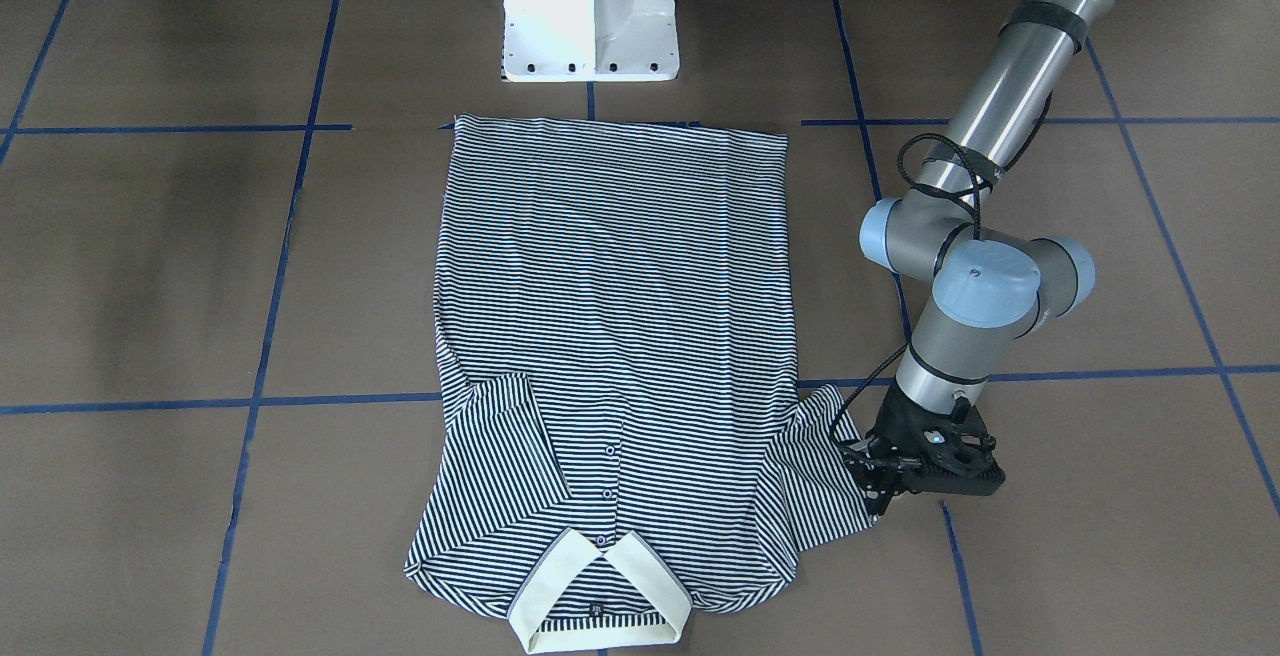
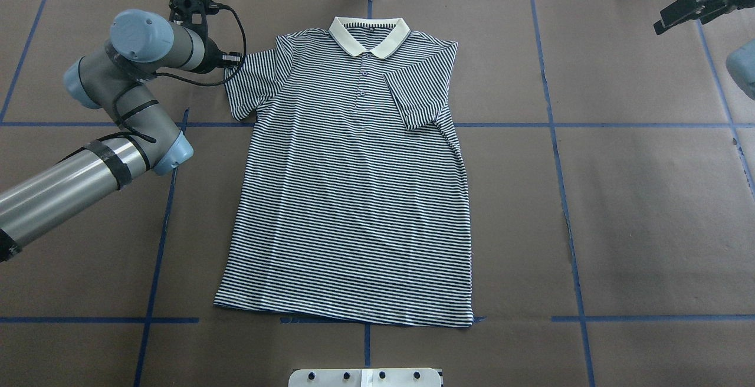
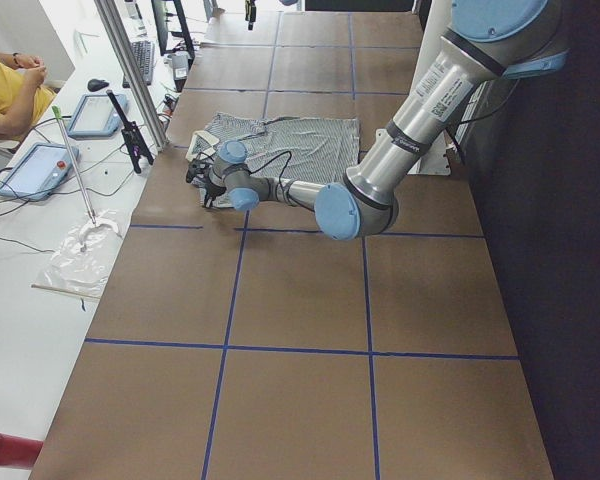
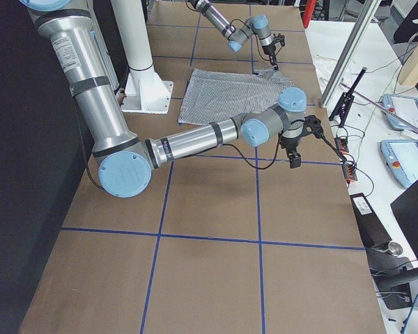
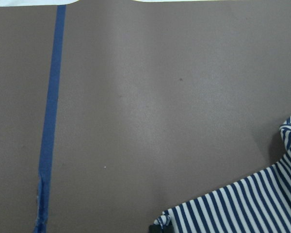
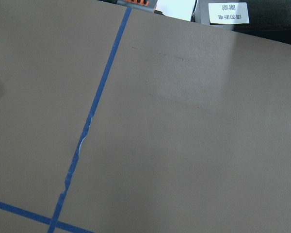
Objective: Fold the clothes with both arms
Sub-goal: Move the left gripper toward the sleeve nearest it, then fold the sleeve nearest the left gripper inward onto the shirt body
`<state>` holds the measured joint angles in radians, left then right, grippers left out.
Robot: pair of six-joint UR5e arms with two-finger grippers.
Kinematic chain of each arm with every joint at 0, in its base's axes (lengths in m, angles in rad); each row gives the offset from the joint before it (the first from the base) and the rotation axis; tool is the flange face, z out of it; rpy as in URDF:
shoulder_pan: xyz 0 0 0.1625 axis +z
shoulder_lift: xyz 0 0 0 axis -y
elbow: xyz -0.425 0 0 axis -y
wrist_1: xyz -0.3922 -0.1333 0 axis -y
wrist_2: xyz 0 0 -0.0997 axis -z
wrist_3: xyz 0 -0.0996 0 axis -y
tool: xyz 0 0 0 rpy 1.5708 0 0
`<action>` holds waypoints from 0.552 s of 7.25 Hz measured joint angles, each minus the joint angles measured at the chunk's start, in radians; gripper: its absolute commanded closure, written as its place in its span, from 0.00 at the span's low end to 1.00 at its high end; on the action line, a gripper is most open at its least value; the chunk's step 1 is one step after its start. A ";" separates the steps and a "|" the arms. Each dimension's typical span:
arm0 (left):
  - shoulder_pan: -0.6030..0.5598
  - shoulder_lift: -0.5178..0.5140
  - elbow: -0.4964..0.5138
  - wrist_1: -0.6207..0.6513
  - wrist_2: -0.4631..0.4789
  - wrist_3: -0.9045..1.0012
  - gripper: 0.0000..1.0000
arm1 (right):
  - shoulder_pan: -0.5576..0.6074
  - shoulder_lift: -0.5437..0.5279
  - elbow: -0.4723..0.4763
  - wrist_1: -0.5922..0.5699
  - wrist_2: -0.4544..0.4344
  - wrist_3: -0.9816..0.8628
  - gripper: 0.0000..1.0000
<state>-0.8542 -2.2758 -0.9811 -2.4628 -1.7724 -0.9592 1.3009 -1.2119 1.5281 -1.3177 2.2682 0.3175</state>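
Collar [image 1: 600, 576] comes first in the front-facing view: cream, at the near end of the striped shirt [image 1: 610, 286]. The shirt lies flat and face up on the brown table [image 1: 150, 266], its hem by the white base [image 1: 590, 26]. One sleeve is folded in over the chest. The spread sleeve [image 1: 825, 466] lies out to the side, and the left pincer [image 1: 878, 491] touches its outer edge. Its fingers are clamped on the cloth. A small dark tag [image 1: 597, 608] inside the collar is too small to read.

From overhead, the left arm [image 2: 135, 110] reaches to that sleeve edge. The right pincer [image 2: 687, 9] hangs at the far right corner, well apart from the shirt; its opening cannot be made out.

From the left side, a white sticker [image 3: 442, 75] on the near arm carries print too small to read.

From the right side, the right arm [image 4: 195, 142] holds its pincer pointing down over the table.

At the left wrist, a striped sleeve corner shows at bottom right, well apart from a blue tape line [image 5: 51, 116].

At the right wrist, a white card [image 6: 228, 13] beyond the table edge bears upside-down characters I cannot read.
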 measured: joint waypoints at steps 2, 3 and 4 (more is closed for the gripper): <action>0.002 -0.015 -0.120 0.151 -0.004 -0.045 1.00 | 0.001 -0.001 0.001 0.000 0.000 0.000 0.00; 0.013 -0.051 -0.161 0.266 -0.002 -0.107 1.00 | 0.001 -0.002 0.002 0.000 0.001 0.000 0.00; 0.045 -0.111 -0.171 0.383 0.015 -0.172 1.00 | 0.001 -0.001 0.003 0.000 0.002 0.000 0.00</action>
<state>-0.8089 -2.3868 -1.1521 -2.0801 -1.7576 -1.1308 1.3016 -1.2127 1.5314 -1.3177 2.2704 0.3178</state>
